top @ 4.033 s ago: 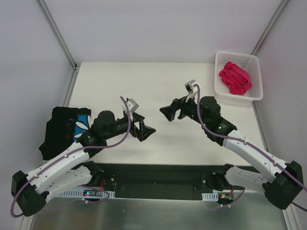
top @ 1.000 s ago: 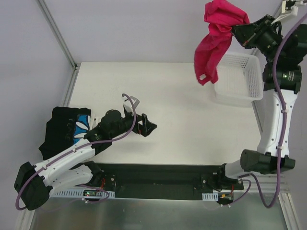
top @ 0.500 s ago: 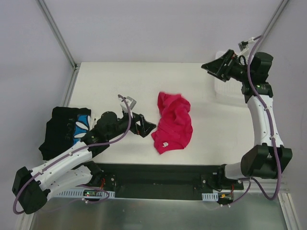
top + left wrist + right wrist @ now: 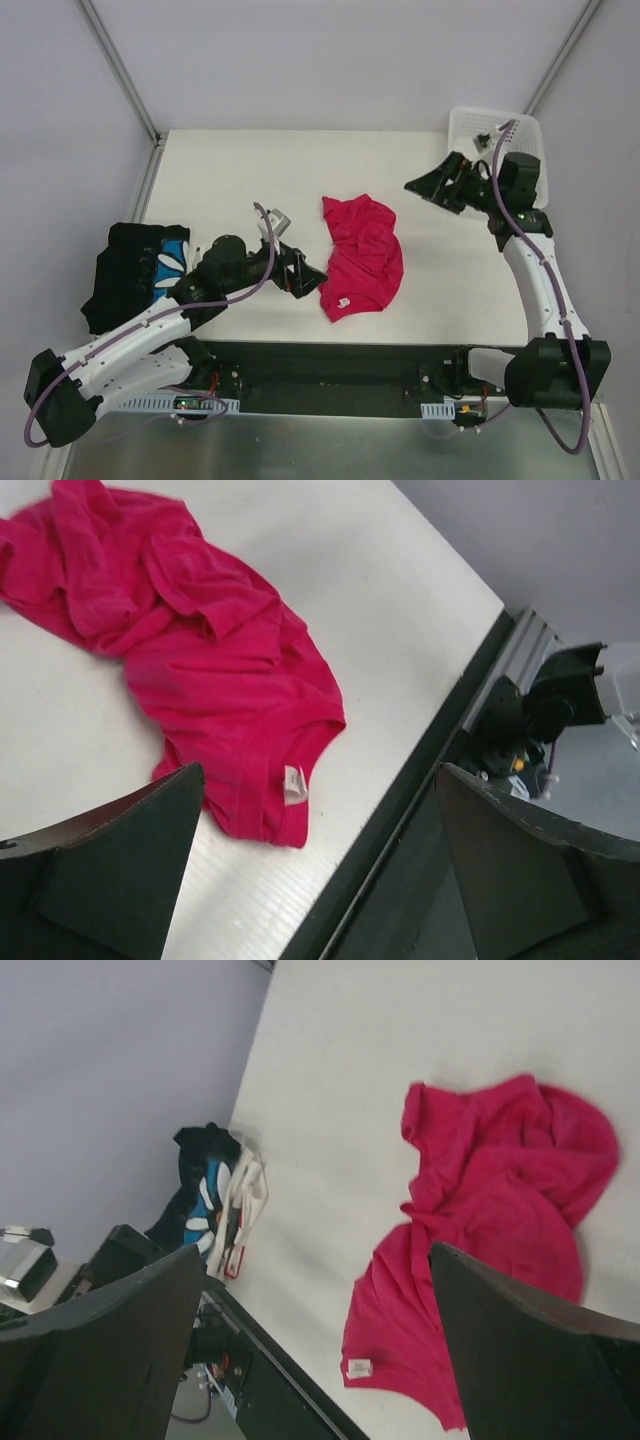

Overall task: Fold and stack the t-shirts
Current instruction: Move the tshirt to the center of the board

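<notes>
Dropped from high over the basket a second ago, the crimson-pink t-shirt now lies crumpled near the middle of the surface, and the right arm has swung down toward it.

At far left, a black t-shirt with blue-and-white print sits bunched at the surface's edge. The right wrist view shows white and red cloth edges beside it, so this looks like the growing stack.

The left pincer hovers just beside the crimson shirt's near hem, jaws spread and holding nothing. The shirt is unfolded, heaped on itself, with its neck label facing up.

The right pincer hangs above the surface to the shirt's right, also spread wide and empty. Behind that arm stands the white lattice basket, partly hidden.

Judged from this, earlier shirts are done. This one has been delivered but must still be flattened, folded and carried to the stack.

White and matte, the surface is bordered by a dark rail at the near edge. Pale grey walls and slanting metal struts enclose it.
</notes>
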Available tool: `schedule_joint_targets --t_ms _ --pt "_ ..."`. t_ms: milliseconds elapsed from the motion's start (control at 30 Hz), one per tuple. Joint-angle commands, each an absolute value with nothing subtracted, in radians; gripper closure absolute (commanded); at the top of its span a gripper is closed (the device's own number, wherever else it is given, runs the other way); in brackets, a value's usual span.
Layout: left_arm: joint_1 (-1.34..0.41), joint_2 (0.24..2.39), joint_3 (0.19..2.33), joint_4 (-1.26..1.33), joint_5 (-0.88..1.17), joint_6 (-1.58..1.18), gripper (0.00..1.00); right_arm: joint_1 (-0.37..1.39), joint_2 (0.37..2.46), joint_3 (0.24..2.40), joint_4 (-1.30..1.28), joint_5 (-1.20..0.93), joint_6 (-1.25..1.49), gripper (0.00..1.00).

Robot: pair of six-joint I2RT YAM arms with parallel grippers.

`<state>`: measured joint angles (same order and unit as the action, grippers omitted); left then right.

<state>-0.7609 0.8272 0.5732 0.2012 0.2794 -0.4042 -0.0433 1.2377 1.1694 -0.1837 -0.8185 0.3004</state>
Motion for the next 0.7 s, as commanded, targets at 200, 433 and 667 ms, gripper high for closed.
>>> schedule_joint_targets --t_ms 200,433,667 --pt "-0.893 1.066 0.684 -0.103 0.264 -0.35 0.09 0.028 1.157 0.848 -0.054 -0.724 0.299 0.04" --pt "-0.969 1.311 0.857 -0.124 0.109 -0.331 0.08 0.028 1.149 0.841 -0.041 -0.755 0.305 0.03" --pt "-0.983 1.595 1.052 -0.149 0.052 -0.264 0.07 0.026 1.12 0.799 -0.009 -0.798 0.319 0.02"
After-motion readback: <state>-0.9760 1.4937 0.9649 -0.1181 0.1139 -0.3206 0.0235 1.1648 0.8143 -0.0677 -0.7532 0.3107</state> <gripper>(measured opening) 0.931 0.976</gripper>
